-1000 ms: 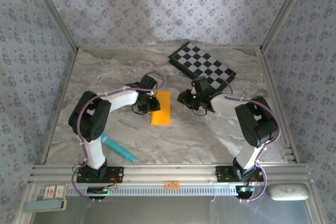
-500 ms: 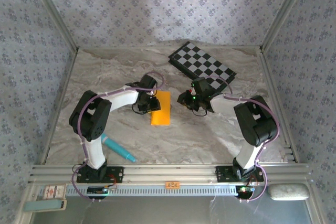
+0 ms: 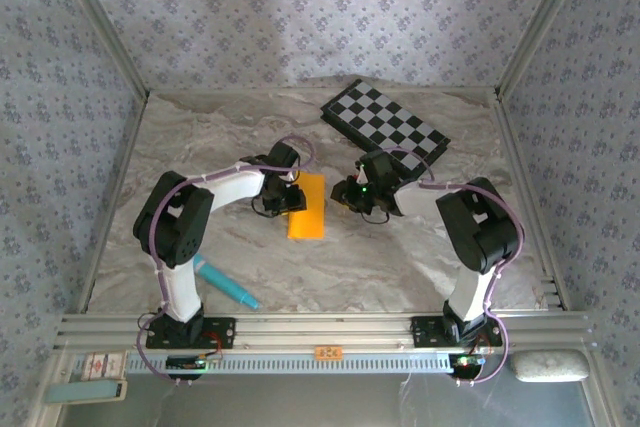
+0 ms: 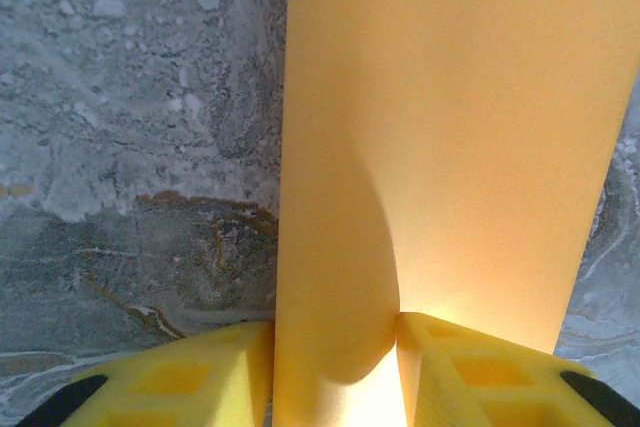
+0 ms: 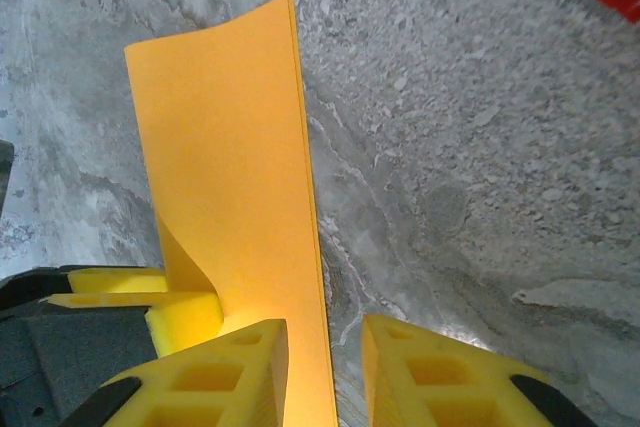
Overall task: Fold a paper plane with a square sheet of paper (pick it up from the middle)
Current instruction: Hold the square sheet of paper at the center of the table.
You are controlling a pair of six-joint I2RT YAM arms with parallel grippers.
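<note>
**Left gripper** (image 4: 335, 349): its yellow fingers (image 4: 200, 377) stand on either side of a lifted bulge of the thin, flat orange-yellow paper sheet (image 4: 450, 127). The paper fills the gap and touches both fingers. Judged a hold.

**Right gripper** (image 5: 322, 335): the jaws are partly apart, astride the sheet's long edge on the side facing the black-and-white checkerboard (image 3: 385, 130). Bare grey marbled tabletop (image 5: 480, 147) shows between that edge and one finger, so nothing is clamped.

**Sheet:** it shows as a narrow rectangle, not a dart. It lies nearer the arm bases than the checkerboard, to the board's left and apart from it. It curls upward at the left gripper.

**Change:** over the last second the right gripper has drawn away from the checkerboard toward the sheet. The left gripper and the sheet have stayed where they were.

**Assessment:** folding is at an early stage. With one side held and the free edge now bracketed, the next move likely needs the right jaws to close on that edge without dragging the paper from the left hold.
</note>
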